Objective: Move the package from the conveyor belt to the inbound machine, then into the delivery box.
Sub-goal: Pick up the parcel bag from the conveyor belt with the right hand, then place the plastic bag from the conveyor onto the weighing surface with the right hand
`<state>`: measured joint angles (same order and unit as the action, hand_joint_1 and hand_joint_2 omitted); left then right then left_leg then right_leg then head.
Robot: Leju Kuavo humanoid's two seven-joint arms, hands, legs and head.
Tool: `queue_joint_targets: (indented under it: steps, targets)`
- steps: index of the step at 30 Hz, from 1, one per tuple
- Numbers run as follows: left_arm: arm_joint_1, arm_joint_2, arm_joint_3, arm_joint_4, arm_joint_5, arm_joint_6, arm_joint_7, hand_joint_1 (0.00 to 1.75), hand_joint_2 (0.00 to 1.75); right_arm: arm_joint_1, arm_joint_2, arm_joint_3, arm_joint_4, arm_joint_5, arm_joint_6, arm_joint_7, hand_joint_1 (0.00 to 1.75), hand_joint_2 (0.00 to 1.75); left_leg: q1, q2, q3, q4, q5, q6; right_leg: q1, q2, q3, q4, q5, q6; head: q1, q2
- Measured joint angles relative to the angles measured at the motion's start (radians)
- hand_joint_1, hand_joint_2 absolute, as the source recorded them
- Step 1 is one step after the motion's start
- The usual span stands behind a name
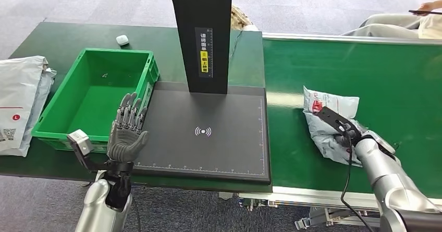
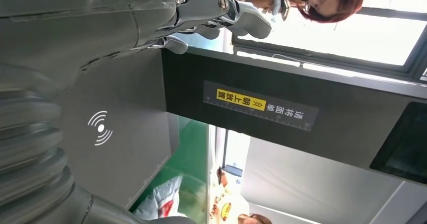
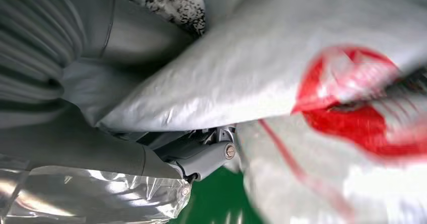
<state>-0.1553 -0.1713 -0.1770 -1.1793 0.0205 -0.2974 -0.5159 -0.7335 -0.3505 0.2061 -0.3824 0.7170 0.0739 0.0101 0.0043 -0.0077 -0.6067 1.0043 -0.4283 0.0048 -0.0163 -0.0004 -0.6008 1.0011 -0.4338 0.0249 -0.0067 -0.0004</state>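
A crumpled white and grey package with red print lies on the green conveyor belt, right of the inbound machine's black platform. My right hand holds its near end. In the right wrist view the package is squeezed between the thumb and the fingers under it. My left hand stands raised and open, fingers apart, at the platform's left edge beside the green delivery box. Its fingers hold nothing in the left wrist view.
The machine's black column rises at the back of the platform. White mail bags lie left of the box. A small white object sits on the green table behind it. A person sits beyond the belt.
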Motion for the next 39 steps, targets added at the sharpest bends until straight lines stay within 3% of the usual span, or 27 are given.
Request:
queue_joint_targets:
  steps: [2, 4, 7, 9, 15, 20, 23, 27, 34, 36, 39]
  targets:
    - [0.018, 0.000, 0.002, -0.023, 0.001, 0.008, 0.005, 0.00, 1.75, 0.007, 0.023, -0.054, -0.021, -0.113, -0.140, -0.091, 1.75, 1.75, 0.000, 0.000, 0.000, 0.000, 0.000, 0.000, 0.000, 0.000, 0.000, 0.000, 0.000, 0.000, 0.000, 0.000]
    - [0.035, 0.000, 0.002, -0.043, 0.001, 0.018, 0.008, 0.00, 1.75, 0.019, 0.046, -0.125, -0.062, -0.253, -0.217, -0.208, 1.75, 1.75, 0.000, -0.001, 0.000, 0.000, 0.000, 0.000, 0.000, -0.001, 0.000, 0.000, -0.001, 0.000, 0.000, 0.000]
    - [0.045, 0.000, 0.000, -0.053, 0.007, 0.036, 0.004, 0.00, 1.75, 0.050, 0.077, -0.243, -0.145, -0.480, -0.226, -0.363, 1.75, 1.75, 0.000, -0.003, -0.001, 0.000, 0.000, 0.000, 0.000, -0.004, 0.000, 0.000, -0.001, 0.000, 0.000, 0.000]
    - [0.044, 0.000, -0.003, -0.053, 0.014, 0.046, -0.005, 0.00, 1.75, 0.071, 0.094, -0.312, -0.199, -0.619, -0.190, -0.422, 1.75, 1.75, 0.000, -0.004, -0.001, 0.000, 0.000, 0.000, 0.000, -0.004, -0.001, 0.000, -0.001, 0.000, 0.000, 0.000]
    - [0.027, 0.000, -0.020, -0.043, 0.022, 0.065, -0.025, 0.00, 1.75, 0.146, 0.158, -0.464, -0.369, -0.980, -0.123, -0.462, 1.75, 1.75, 0.000, -0.004, -0.001, 0.000, 0.000, 0.000, 0.000, -0.004, -0.001, 0.000, -0.001, 0.000, 0.000, 0.000]
    - [0.020, 0.000, -0.027, -0.035, 0.026, 0.080, -0.029, 0.00, 1.75, 0.221, 0.199, -0.483, -0.552, -1.096, -0.153, -0.497, 1.75, 1.75, 0.000, -0.003, -0.001, 0.000, 0.000, 0.000, 0.000, -0.004, -0.001, 0.000, -0.001, 0.000, 0.000, 0.000]
    - [0.020, 0.000, -0.029, -0.035, 0.029, 0.079, -0.034, 0.00, 1.75, 0.267, 0.210, -0.454, -0.669, -1.052, -0.187, -0.564, 1.75, 1.75, 0.000, -0.003, -0.001, 0.000, 0.000, 0.000, 0.000, -0.002, -0.001, 0.000, -0.001, 0.000, 0.000, 0.000]
    - [0.014, -0.001, -0.039, -0.032, 0.028, 0.062, -0.037, 0.00, 1.75, 0.329, 0.213, -0.341, -0.841, -0.790, -0.296, -0.689, 1.75, 1.75, 0.000, -0.001, -0.001, -0.001, 0.000, -0.001, 0.000, 0.000, -0.002, 0.000, -0.001, 0.000, 0.000, 0.000]
    - [-0.032, -0.002, -0.062, -0.003, 0.028, 0.029, -0.038, 0.00, 1.75, 0.361, 0.199, -0.043, -1.045, -0.344, -0.628, -0.705, 1.75, 1.75, 0.001, 0.001, 0.000, -0.001, 0.000, -0.001, 0.001, 0.001, -0.002, 0.000, -0.001, -0.001, 0.000, 0.000]
    - [-0.048, -0.003, -0.068, 0.011, 0.028, 0.021, -0.039, 0.00, 1.75, 0.356, 0.190, 0.052, -1.054, -0.249, -0.650, -0.696, 1.75, 1.75, 0.001, 0.001, 0.000, -0.001, 0.000, -0.001, 0.001, 0.001, -0.002, 0.000, -0.001, -0.001, 0.000, 0.000]
    - [-0.063, -0.003, -0.072, 0.027, 0.027, 0.010, -0.044, 0.00, 1.75, 0.337, 0.178, 0.182, -1.034, -0.126, -0.546, -0.650, 1.75, 1.75, 0.001, 0.001, 0.000, -0.001, 0.000, -0.001, 0.001, 0.001, -0.002, 0.000, -0.001, -0.001, 0.000, 0.000]
